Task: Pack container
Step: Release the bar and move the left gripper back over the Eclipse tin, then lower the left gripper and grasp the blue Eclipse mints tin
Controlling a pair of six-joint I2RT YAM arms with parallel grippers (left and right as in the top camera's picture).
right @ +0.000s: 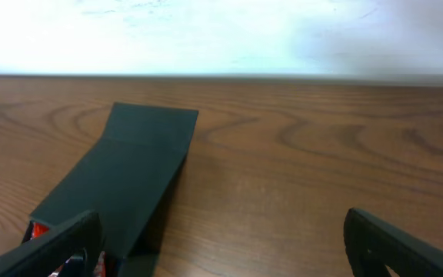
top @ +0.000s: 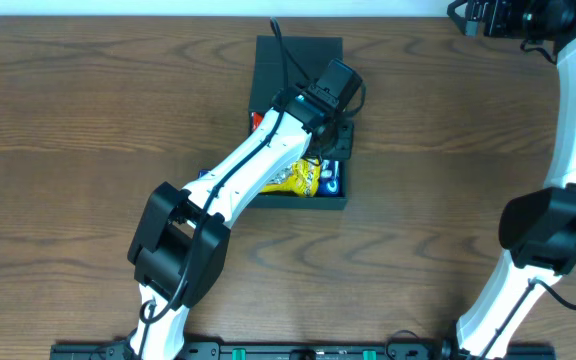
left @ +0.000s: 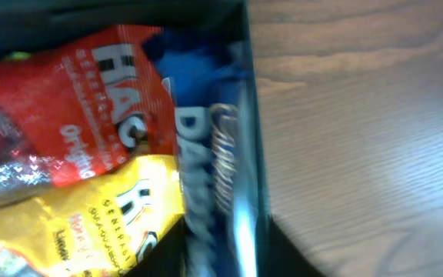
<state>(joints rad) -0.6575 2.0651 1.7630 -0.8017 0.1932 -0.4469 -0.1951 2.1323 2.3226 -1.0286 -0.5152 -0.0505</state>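
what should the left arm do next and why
Probably lift the left gripper straight up out of the box. The red packet, yellow packet and blue packet lie inside, the lid is open, and the gripper sits over the opening, so it would block closing. Whether it holds anything cannot be told.

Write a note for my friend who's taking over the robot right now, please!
Left hand: low over the open container; open or shut cannot be told.
Right hand: open, empty, over the table, away from the container.
Done: a red packet, a yellow packet and a blue packet lie inside.
Left: the lid flap stands open. Probably lift the left arm out, then close it.
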